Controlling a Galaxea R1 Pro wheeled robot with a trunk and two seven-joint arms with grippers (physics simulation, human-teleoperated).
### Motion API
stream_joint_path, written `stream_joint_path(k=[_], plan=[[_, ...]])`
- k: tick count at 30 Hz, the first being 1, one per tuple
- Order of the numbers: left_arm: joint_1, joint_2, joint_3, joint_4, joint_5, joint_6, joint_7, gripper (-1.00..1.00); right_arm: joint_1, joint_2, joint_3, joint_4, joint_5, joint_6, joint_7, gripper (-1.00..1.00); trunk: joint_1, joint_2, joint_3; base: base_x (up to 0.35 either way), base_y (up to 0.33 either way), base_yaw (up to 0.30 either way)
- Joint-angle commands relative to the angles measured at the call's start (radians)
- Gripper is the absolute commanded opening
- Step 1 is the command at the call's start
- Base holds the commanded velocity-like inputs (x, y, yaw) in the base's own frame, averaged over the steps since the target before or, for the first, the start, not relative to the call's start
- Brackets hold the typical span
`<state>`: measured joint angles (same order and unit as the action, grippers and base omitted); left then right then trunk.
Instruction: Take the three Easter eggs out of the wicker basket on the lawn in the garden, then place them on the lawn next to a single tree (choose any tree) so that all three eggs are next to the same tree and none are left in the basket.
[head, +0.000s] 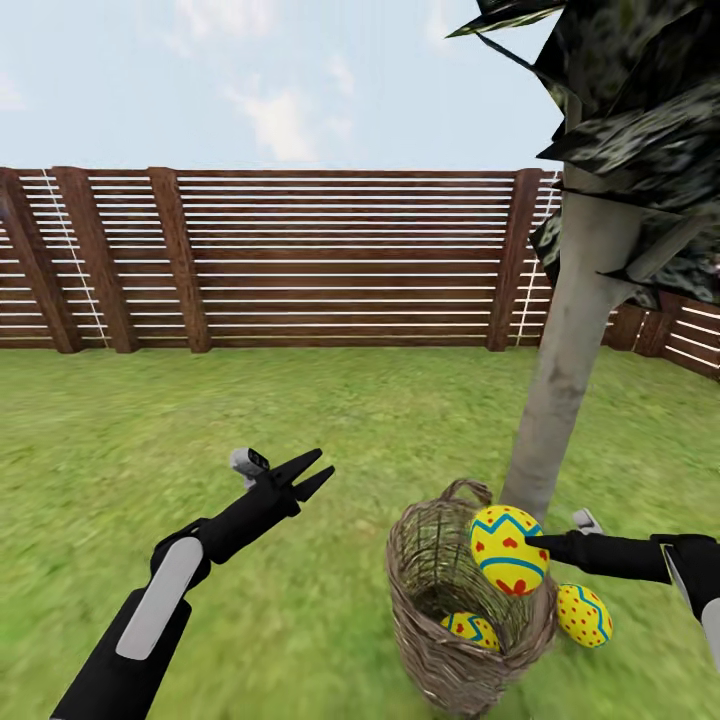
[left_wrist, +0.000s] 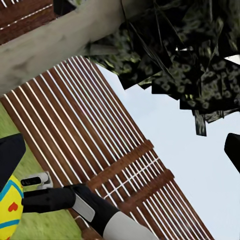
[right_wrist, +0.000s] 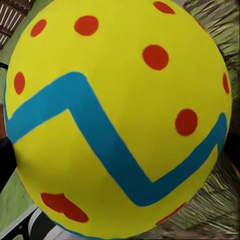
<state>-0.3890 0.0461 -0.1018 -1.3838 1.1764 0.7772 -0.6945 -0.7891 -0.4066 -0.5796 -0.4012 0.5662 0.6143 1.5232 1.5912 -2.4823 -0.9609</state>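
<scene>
- Eggs first: one egg (head: 508, 549) sits in the right pincer (head: 535, 545) at the lower right of the head frame, over the far rim of the basket (head: 440, 610), its long axis tipped only a little from upright. In the right wrist view that same held egg (right_wrist: 117, 117) is pressed close to the lens.
- A second egg (head: 584, 614) already lies on the lawn (head: 250, 420), just right of the basket and near the foot of the tree (head: 570, 380).
- A third egg (head: 472, 629) is down inside the basket, low against the near wall.
- Right pincer: clenched on the held egg. The arm comes in from the right edge, so it is the nearer one to both basket and trunk.
- Left pincer (head: 312, 476): released, jaws parted, in mid-air at centre left, well apart from the basket.
- Key relation, as I judge it: the open grass for setting down lies to the right and slightly lower in the frame from the held egg, between basket rim and trunk base.
- Room is tight there: rim, trunk and the lying egg all crowd the spot; a knock could roll the lying egg.
</scene>
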Motion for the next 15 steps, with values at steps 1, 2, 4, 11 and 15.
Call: stream_joint_path(k=[1, 2, 4, 11, 15], plan=[[-0.001, 0.0, -0.001, 0.0, 0.006, 0.005, 0.001, 1.0, -0.001, 0.001, -0.008, -0.001, 0.011, 0.01, 0.0, -1.0, -0.001, 0.0, -0.001, -0.238, -0.202, 0.0], [-0.001, 0.0, -0.004, 0.001, 0.006, 0.005, 0.001, 1.0, -0.001, 0.0, -0.008, -0.001, 0.011, 0.01, 0.003, -1.0, -0.001, 0.0, -0.001, -0.242, -0.199, 0.0], [-0.001, 0.0, -0.019, 0.003, 0.005, 0.004, 0.003, 1.0, -0.001, -0.002, -0.008, -0.003, 0.007, 0.01, 0.008, -1.0, -0.001, 0.0, -0.001, -0.233, -0.221, 0.0], [-0.001, -0.043, -0.022, 0.012, -0.007, 0.004, 0.009, 1.0, -0.001, -0.01, -0.009, 0.002, -0.132, 0.012, 0.009, -1.0, -0.001, 0.0, 0.001, -0.056, -0.314, -0.056], [-0.001, -0.047, -0.024, 0.012, -0.007, -0.001, 0.01, 1.0, -0.001, -0.011, -0.009, 0.002, -0.133, 0.012, 0.009, -1.0, -0.001, 0.0, 0.002, 0.0, -0.335, -0.054]])
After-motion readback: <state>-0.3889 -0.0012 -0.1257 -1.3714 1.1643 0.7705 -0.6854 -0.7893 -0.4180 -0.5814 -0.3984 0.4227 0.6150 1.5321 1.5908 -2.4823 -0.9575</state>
